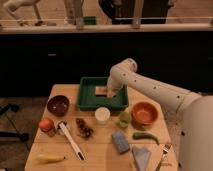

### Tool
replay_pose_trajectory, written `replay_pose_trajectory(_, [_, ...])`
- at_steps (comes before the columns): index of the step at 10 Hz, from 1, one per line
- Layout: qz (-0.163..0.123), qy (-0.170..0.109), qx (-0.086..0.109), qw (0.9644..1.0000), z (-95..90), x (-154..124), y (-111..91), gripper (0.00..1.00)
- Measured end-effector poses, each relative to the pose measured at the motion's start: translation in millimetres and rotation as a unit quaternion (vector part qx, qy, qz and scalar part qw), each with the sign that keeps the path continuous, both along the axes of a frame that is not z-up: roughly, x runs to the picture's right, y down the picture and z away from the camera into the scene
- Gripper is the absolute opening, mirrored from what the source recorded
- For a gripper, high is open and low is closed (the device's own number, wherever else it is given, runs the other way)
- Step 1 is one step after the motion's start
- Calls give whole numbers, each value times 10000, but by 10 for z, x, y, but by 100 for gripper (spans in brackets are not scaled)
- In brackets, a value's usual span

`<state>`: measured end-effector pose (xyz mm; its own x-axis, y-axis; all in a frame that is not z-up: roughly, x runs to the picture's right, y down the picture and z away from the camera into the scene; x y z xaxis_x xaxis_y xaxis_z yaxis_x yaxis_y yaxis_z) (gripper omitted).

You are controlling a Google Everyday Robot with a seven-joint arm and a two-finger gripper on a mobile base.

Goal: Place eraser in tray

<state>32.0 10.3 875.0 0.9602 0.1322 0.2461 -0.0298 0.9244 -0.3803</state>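
Note:
The green tray point(87, 101) sits at the back middle of the wooden table. The eraser point(101, 90), a small tan block, hangs above the tray's flat bottom near its middle. My gripper point(111, 93) hangs inside the tray at the end of the white arm, holding the eraser from the right. The arm reaches in from the right and covers the tray's right wall.
A dark maroon bowl point(58, 105) stands left of the tray, an orange bowl point(145, 113) right of it. A white cup point(102, 115), a green fruit point(124, 117), a white-handled brush point(70, 139), blue-grey pads point(120, 141), a banana point(49, 158) and a red fruit point(46, 124) lie in front.

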Motion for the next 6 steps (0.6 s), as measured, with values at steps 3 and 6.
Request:
replay_pose_trajectory(3, [117,-137,-176,9997,155,-18,18,17])
replay_pose_trajectory(6, [127,-123,-405,9990,318,6,84,17])
